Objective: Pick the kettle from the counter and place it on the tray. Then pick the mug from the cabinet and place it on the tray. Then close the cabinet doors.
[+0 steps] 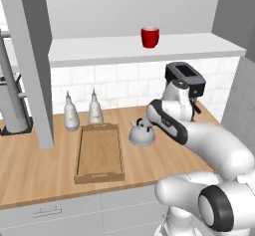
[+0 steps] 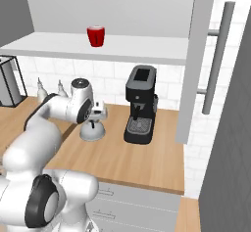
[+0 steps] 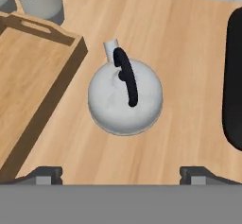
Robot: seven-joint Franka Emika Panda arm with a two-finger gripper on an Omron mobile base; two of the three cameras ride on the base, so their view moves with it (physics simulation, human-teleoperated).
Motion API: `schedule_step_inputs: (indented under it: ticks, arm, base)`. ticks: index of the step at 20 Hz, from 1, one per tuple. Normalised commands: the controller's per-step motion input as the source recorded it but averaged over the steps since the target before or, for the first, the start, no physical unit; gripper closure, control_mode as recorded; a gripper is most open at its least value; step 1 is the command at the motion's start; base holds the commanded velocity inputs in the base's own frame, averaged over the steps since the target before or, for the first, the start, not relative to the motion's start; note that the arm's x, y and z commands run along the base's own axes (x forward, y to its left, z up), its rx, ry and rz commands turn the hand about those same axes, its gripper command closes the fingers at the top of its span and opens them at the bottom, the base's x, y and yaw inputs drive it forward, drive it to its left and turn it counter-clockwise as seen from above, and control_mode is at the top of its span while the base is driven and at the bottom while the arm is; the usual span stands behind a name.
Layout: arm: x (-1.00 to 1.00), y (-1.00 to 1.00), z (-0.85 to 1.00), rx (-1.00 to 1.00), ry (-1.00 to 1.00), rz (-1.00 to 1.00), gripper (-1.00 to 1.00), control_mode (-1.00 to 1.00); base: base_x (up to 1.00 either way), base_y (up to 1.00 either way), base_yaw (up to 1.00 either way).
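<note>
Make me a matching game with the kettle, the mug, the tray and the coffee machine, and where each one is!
Things:
1. kettle
2. mug
3. tray
4. coffee machine

Places:
A. up on the cabinet shelf
B. on the counter in front of the two white bottles, nothing in it
C. on the counter right below the open gripper
D. on the counter against the tiled wall, on the kettle's far side from the tray

Pairs: 1-C, 2-A, 3-B, 4-D
</note>
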Motion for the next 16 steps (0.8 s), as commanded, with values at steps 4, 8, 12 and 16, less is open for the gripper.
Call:
schedule_step_inputs:
  ticks: [4, 8, 12, 16]
  arm:
    - [0.43, 0.00, -0.21, 0.00, 0.05, 0.08, -1.00, -1.00]
    - [0.35, 0.02, -0.40, 0.00, 0.01, 0.06, -1.00, -1.00]
    - [0.32, 0.11, -0.45, 0.00, 0.00, 0.04, -1.00, -1.00]
    - [0.32, 0.03, -0.27, 0.00, 0.00, 0.03, -1.00, -1.00]
  base:
    - [0.00, 0.00, 0.00]
    - [0.00, 0.00, 0.00]
    - [0.00, 0.00, 0.00]
    - [0.00, 0.00, 0.00]
